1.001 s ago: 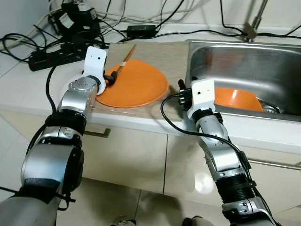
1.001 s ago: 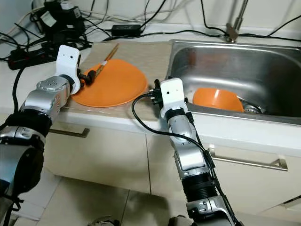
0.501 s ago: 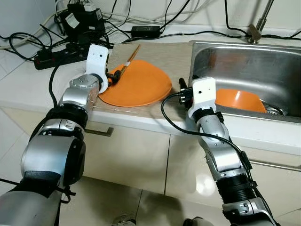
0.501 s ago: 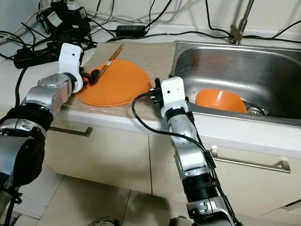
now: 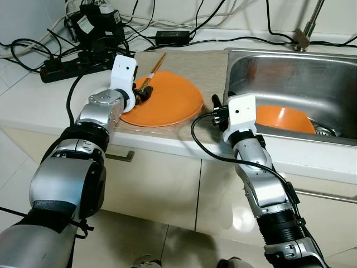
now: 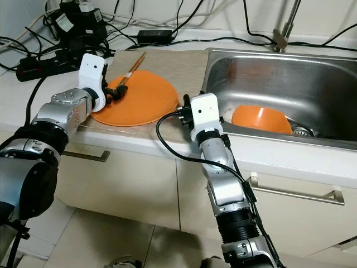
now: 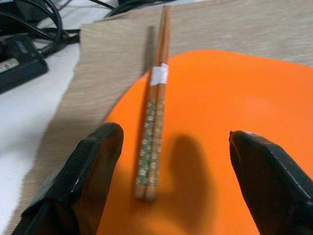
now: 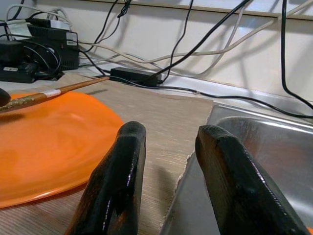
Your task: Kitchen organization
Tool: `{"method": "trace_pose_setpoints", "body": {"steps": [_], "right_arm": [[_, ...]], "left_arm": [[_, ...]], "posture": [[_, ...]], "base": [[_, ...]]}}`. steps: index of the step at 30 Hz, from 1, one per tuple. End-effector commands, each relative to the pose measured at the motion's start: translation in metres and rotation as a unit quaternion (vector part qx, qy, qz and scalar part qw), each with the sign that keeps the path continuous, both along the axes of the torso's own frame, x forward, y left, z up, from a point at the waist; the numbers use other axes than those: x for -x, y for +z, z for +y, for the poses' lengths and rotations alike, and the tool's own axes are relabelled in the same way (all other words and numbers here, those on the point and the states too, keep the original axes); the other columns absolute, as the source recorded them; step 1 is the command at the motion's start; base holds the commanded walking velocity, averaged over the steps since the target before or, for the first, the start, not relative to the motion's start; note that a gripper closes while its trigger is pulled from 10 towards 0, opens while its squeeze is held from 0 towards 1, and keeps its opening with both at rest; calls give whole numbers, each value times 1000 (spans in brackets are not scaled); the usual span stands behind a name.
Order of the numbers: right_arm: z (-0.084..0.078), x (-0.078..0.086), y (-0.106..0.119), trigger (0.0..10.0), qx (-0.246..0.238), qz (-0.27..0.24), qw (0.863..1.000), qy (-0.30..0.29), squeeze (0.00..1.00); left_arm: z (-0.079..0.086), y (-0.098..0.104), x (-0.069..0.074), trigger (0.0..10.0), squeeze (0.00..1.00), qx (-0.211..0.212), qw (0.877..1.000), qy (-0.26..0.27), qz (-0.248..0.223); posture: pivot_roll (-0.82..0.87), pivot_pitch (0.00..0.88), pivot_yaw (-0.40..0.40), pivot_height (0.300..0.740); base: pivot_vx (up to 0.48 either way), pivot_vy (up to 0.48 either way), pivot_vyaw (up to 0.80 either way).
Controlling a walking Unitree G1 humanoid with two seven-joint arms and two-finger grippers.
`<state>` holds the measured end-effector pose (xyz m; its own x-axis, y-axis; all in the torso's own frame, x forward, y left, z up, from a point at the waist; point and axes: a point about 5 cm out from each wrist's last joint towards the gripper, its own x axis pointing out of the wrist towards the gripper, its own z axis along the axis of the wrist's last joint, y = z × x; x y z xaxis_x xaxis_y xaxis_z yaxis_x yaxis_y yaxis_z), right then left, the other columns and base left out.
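Now, the step in hand looks like taking up the chopsticks [image 7: 152, 127]. Your left hand [image 5: 143, 94] hovers over the left part of the plate [image 5: 167, 103], fingers spread wide, with the near tips of the pair lying just ahead of it and between the fingers, closer to one than the other. Nothing held yet.

To do it well: centre the hand on the pair first, so both sticks fall inside the gap. Come down low, close slowly, and take them together; they are thin and round-ish, and one may roll free or skate on the plate if pinched off-centre. Grip behind the patterned ends, nearer the white band, for better balance.

Materials: the sticks are slim wood, reddish-brown, straight, with a green patterned stretch near the tips and a white band farther off. They rest aslant, near ends on the plate, far ends out over the mat [image 5: 189, 64]. Plate is orange, smooth, shallow and glossy, likely plastic. Mat is beige, woven, matte.

Your right hand [image 8: 166, 186] idles by the steel sink [image 5: 290, 72], fingers narrowly apart, empty. An orange bowl [image 5: 281, 118] sits in the sink just beyond it.
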<state>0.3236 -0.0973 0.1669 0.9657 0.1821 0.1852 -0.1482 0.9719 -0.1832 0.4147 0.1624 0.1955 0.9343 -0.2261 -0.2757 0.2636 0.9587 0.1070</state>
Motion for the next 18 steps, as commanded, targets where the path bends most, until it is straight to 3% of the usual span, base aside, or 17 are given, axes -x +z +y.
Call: {"method": "trace_pose_setpoints", "body": {"steps": [1,13,14,15,16,17,18], "right_arm": [[2,2,4,10000,1,-5,1000,2,0],[3,5,3,10000,1,-3,1000,6,0],[3,5,3,10000,2,-3,1000,6,0],[3,5,3,10000,2,-3,1000,6,0],[3,5,3,10000,2,-3,1000,6,0],[3,5,3,10000,2,-3,1000,6,0],[2,5,3,10000,3,-3,1000,6,0]], "left_arm": [[-1,4,-1,10000,0,6,1000,-3,7],[-7,-6,1,10000,0,-3,1000,-11,26],[-7,-7,1,6275,0,-4,1000,-11,26],[-7,-7,1,6275,0,-5,1000,-10,27],[-7,-8,1,2980,0,-4,1000,-13,25],[-8,-8,1,2980,0,-4,1000,-16,24],[-8,-8,1,0,0,-2,1000,-16,24]], "posture": [[-24,0,83,715],[-33,6,77,715],[-34,5,75,715],[-34,5,75,715],[-36,2,75,715],[-36,2,75,715],[-37,0,74,715]], "base": [[0,0,0],[0,0,0],[0,0,0],[0,0,0],[0,0,0],[0,0,0],[0,0,0]]}}
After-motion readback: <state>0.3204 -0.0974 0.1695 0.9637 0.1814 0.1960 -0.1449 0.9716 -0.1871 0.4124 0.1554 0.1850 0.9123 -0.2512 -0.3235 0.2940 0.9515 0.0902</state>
